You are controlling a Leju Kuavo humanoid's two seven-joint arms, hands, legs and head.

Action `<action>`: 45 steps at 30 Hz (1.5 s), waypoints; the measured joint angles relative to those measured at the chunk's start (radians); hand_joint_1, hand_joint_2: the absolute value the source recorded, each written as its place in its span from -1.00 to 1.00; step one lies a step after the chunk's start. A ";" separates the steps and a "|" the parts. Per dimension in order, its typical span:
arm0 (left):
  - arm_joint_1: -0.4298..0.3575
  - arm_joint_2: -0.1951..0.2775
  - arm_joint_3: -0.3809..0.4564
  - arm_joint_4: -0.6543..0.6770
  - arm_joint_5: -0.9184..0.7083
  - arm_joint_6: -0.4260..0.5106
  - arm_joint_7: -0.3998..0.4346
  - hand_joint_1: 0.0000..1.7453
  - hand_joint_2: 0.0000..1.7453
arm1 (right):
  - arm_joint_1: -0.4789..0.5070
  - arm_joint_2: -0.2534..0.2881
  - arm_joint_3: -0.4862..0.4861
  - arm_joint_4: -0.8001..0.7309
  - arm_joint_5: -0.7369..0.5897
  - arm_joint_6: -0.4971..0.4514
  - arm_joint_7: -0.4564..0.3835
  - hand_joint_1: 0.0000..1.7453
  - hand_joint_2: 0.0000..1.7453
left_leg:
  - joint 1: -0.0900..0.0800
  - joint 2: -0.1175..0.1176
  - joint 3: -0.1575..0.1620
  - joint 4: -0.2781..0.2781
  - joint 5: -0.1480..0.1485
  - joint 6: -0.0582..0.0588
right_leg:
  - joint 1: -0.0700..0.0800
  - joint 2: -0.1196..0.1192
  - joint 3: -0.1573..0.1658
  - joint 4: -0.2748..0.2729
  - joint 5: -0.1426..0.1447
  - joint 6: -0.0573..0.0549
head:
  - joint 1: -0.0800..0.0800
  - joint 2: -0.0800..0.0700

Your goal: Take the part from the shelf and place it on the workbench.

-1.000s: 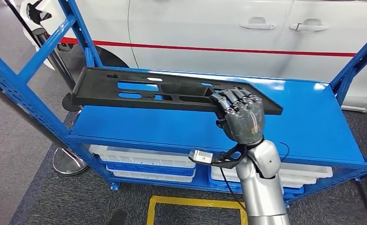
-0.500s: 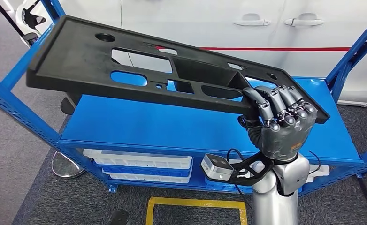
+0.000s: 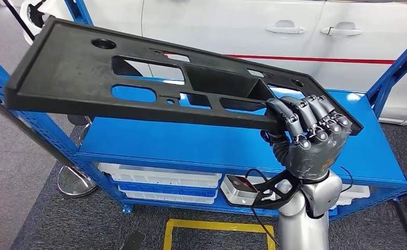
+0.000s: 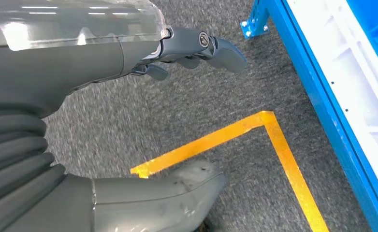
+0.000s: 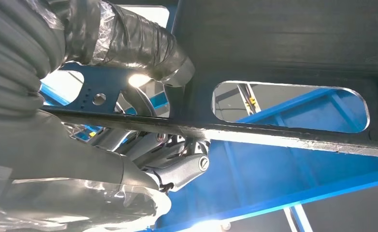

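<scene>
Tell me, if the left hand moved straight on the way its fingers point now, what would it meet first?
Probably the grey carpet floor: the left hand hangs open above it. The blue shelf frame lies off to one side, though depth is unclear.

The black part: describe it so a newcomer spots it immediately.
Find the blue shelf before the white car. Above its top deck, the right hand grips one end of the black part, a long flat panel. Slotted cutouts and a round hole distinguish it.
</scene>
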 joint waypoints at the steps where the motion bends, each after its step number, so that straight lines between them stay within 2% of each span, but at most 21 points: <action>1: 0.000 -0.003 0.000 0.000 0.005 0.002 0.005 -1.00 1.00 | -0.001 0.000 0.003 0.000 0.001 0.000 0.000 1.00 1.00 | -0.002 -0.001 -0.002 0.005 -0.003 -0.003 | 0.002 0.000 0.032 -0.063 0.023 -0.003 | 0.000 0.000; 3: 0.001 -0.006 0.000 0.000 0.012 0.009 0.019 -1.00 1.00 | -0.002 0.000 0.009 0.000 0.000 0.000 0.000 1.00 1.00 | -0.005 -0.001 -0.005 0.010 -0.007 -0.012 | 0.006 0.001 0.066 -0.137 0.041 -0.009 | 0.000 0.000; 7: 0.001 -0.008 0.001 0.000 0.018 0.016 0.028 -1.00 1.00 | -0.003 0.000 0.016 0.001 0.000 0.000 0.000 1.00 1.00 | -0.004 0.000 -0.010 0.023 -0.020 -0.032 | 0.003 0.001 0.071 -0.153 0.045 -0.023 | 0.000 0.000; 9: 0.000 -0.009 0.002 0.000 0.026 0.017 0.032 -1.00 1.00 | -0.004 0.000 0.024 0.001 0.000 0.000 0.000 1.00 1.00 | 0.001 0.001 -0.044 0.098 -0.066 -0.044 | -0.001 -0.002 0.073 -0.158 0.048 -0.031 | -0.001 0.000; 11: 0.000 -0.009 0.003 0.000 0.035 0.015 0.041 -1.00 1.00 | -0.004 0.000 0.035 0.001 0.000 0.000 0.000 1.00 1.00 | 0.006 0.002 -0.103 0.224 -0.122 -0.054 | -0.001 -0.004 0.073 -0.158 0.047 -0.034 | -0.001 0.000; 12: 0.001 -0.010 0.004 0.000 0.037 0.014 0.046 -1.00 1.00 | -0.003 0.000 0.041 0.002 0.000 0.000 0.000 1.00 1.00 | 0.008 0.002 -0.125 0.268 -0.132 -0.057 | -0.001 -0.004 0.073 -0.158 0.047 -0.034 | -0.001 0.000; 14: 0.002 -0.010 0.005 0.000 0.037 0.012 0.061 -1.00 1.00 | -0.001 0.000 0.055 0.003 0.000 0.000 0.000 1.00 1.00 | 0.010 0.002 -0.118 0.245 -0.095 -0.059 | -0.001 -0.004 0.074 -0.157 0.047 -0.033 | -0.001 0.000; 16: 0.000 -0.010 0.005 0.000 0.034 0.010 0.078 -1.00 1.00 | 0.002 0.000 0.071 0.003 0.001 0.000 0.000 1.00 1.00 | 0.010 0.002 -0.055 0.110 -0.025 -0.054 | -0.001 -0.002 0.076 -0.156 0.046 -0.030 | -0.001 0.000; 18: -0.001 -0.014 0.005 0.000 0.031 0.008 0.094 -1.00 1.00 | 0.009 -0.001 0.092 0.003 0.000 0.000 0.000 1.00 1.00 | 0.006 0.000 -0.013 0.019 0.005 -0.045 | 0.002 -0.001 0.075 -0.155 0.047 -0.023 | -0.001 0.000; 22: 0.001 -0.022 0.005 0.000 0.029 0.006 0.107 -1.00 1.00 | 0.026 -0.006 0.124 0.003 -0.005 0.000 0.000 1.00 1.00 | 0.006 0.001 -0.012 -0.002 0.015 -0.021 | 0.003 -0.001 0.070 -0.149 0.041 -0.002 | -0.001 0.000; 24: 0.000 -0.027 0.005 0.000 0.027 0.001 0.111 -1.00 1.00 | 0.035 -0.009 0.131 0.003 -0.010 0.000 0.000 1.00 1.00 | 0.009 0.004 -0.015 -0.011 0.025 -0.005 | 0.002 -0.001 0.045 -0.083 -0.016 0.002 | 0.000 0.000; 26: 0.001 -0.030 0.003 0.000 0.020 -0.007 0.118 -1.00 1.00 | 0.051 -0.013 0.141 0.003 -0.011 0.000 0.000 1.00 1.00 | 0.005 0.005 -0.025 -0.009 0.031 0.003 | 0.003 -0.001 0.000 0.039 -0.092 0.002 | 0.000 0.000; 28: 0.005 -0.033 0.001 0.000 0.012 -0.016 0.125 -1.00 1.00 | 0.070 -0.017 0.151 0.003 -0.009 0.000 0.000 1.00 1.00 | 0.001 0.006 -0.038 -0.004 0.037 0.005 | 0.003 -0.001 -0.017 0.106 -0.113 0.002 | 0.000 0.000; 29: 0.007 -0.034 0.000 0.000 0.009 -0.020 0.127 -1.00 1.00 | 0.076 -0.019 0.156 0.003 -0.007 0.000 0.000 1.00 1.00 | 0.000 0.006 -0.044 -0.001 0.040 0.004 | 0.003 -0.001 0.002 0.086 -0.096 0.001 | 0.000 0.000; 32: 0.007 -0.038 -0.004 0.000 0.003 -0.026 0.129 -1.00 1.00 | 0.082 -0.021 0.169 0.003 -0.005 0.000 0.000 1.00 1.00 | -0.003 0.004 -0.061 0.010 0.049 -0.004 | 0.008 -0.001 0.117 -0.095 -0.031 -0.008 | 0.000 0.000; 34: 0.002 -0.040 -0.007 0.000 0.001 -0.030 0.128 -1.00 1.00 | 0.082 -0.021 0.174 0.003 -0.004 0.000 0.000 1.00 1.00 | -0.004 0.003 -0.066 0.013 0.057 -0.014 | 0.013 0.000 0.144 -0.150 -0.019 -0.012 | 0.000 0.000; 36: -0.002 -0.042 -0.008 0.000 0.001 -0.035 0.125 -1.00 1.00 | 0.080 -0.021 0.177 0.004 -0.003 0.000 0.000 1.00 1.00 | -0.004 0.002 -0.069 0.012 0.066 -0.026 | 0.013 -0.001 0.137 -0.153 -0.006 -0.020 | 0.000 0.000; 38: -0.006 -0.043 -0.009 0.000 0.002 -0.038 0.124 -1.00 1.00 | 0.076 -0.021 0.179 0.007 0.000 0.000 0.000 1.00 1.00 | -0.002 0.002 -0.083 0.035 0.039 -0.039 | 0.008 -0.004 0.126 -0.160 0.009 -0.033 | -0.001 0.000; 42: -0.009 -0.044 -0.011 0.000 0.004 -0.045 0.124 -1.00 1.00 | 0.070 -0.020 0.179 0.019 0.012 0.002 0.000 1.00 1.00 | 0.007 0.003 -0.145 0.246 -0.119 -0.061 | 0.006 -0.008 0.085 -0.162 0.043 -0.044 | -0.003 0.000; 44: -0.009 -0.044 -0.013 0.000 0.005 -0.046 0.124 -1.00 1.00 | 0.070 -0.020 0.179 0.026 0.015 0.002 0.000 1.00 1.00 | 0.009 0.003 -0.124 0.275 -0.119 -0.064 | 0.006 -0.009 0.063 -0.159 0.058 -0.042 | -0.003 0.000; 45: -0.009 -0.044 -0.014 0.000 0.005 -0.046 0.124 -1.00 1.00 | 0.070 -0.020 0.179 0.028 0.015 0.002 0.000 1.00 1.00 | 0.009 0.003 -0.085 0.232 -0.097 -0.064 | 0.006 -0.009 0.054 -0.158 0.065 -0.040 | -0.003 0.000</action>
